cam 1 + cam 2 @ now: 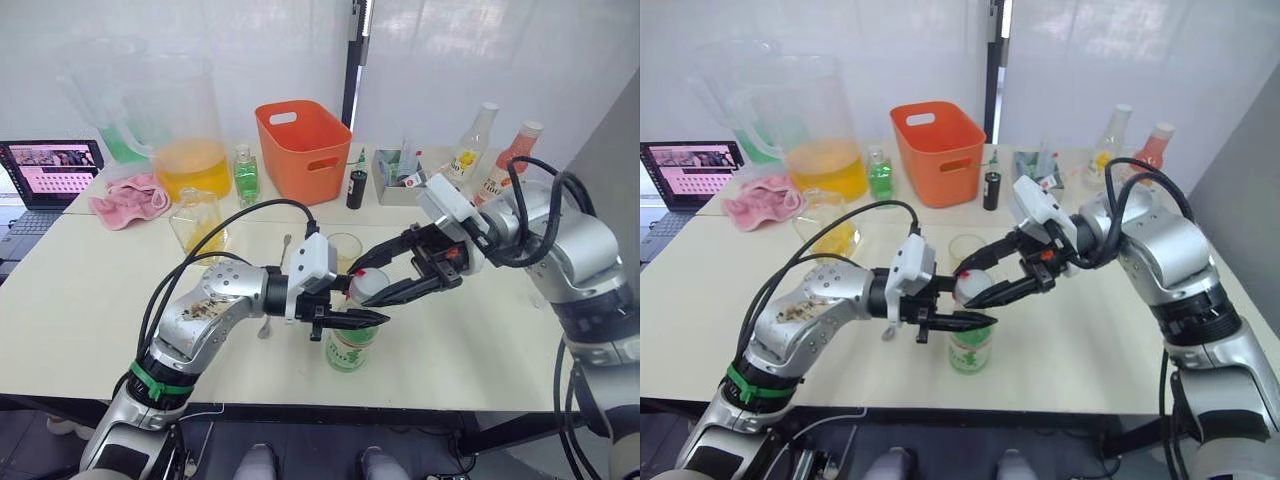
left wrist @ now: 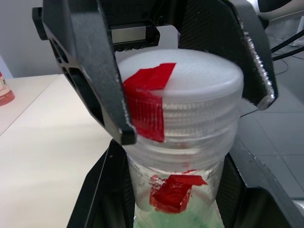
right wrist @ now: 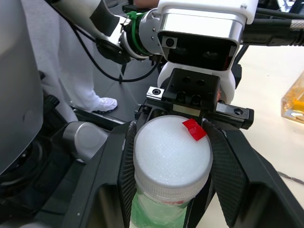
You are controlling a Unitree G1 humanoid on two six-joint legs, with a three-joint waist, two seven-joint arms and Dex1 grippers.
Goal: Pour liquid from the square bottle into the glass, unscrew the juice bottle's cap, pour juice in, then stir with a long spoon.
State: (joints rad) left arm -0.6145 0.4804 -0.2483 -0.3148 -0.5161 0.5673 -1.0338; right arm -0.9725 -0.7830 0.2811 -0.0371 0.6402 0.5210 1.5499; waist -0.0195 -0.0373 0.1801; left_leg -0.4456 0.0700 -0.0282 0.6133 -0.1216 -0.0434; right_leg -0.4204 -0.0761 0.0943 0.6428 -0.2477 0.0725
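Observation:
The juice bottle [image 1: 349,348] stands upright near the table's front edge, green-and-white label on its body. My left gripper [image 1: 358,320] is shut on its neck, just under the white cap [image 1: 368,282] with the red mark. My right gripper [image 3: 172,176] reaches in from the right and is shut on the cap, one finger on each side. Just behind the bottle stands the small clear glass [image 1: 345,250]. Further left is the square bottle [image 1: 198,222] with yellow-orange liquid. The long spoon [image 1: 284,250] lies on the table between them, partly hidden by my left arm.
Along the back stand an orange basket [image 1: 303,148], a large pitcher [image 1: 185,130] with orange liquid, a small green bottle [image 1: 246,175], a dark little bottle [image 1: 357,186], a yellow-labelled bottle [image 1: 470,150] and a pink-red bottle [image 1: 510,155]. A pink cloth [image 1: 130,198] and a laptop [image 1: 50,170] sit far left.

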